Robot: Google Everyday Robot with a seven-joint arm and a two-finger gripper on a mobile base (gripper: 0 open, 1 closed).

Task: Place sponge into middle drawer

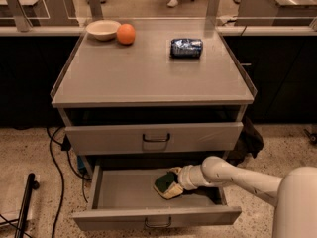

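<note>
The middle drawer (124,191) is pulled open, the lower of two grey drawers. The sponge (165,183), dark green on top with pale yellow foam below, sits tilted inside the drawer, right of centre, low over its floor. My gripper (174,181) reaches into the drawer from the right, and its pale fingers are opening around the sponge's right side. My white arm (237,176) runs over the drawer's right wall.
The upper drawer (153,138) is slightly open above. On the cabinet top are a white bowl (103,29), an orange (126,33) and a dark blue can (186,48). Cables (55,157) and a black pole (25,202) lie on the floor to the left.
</note>
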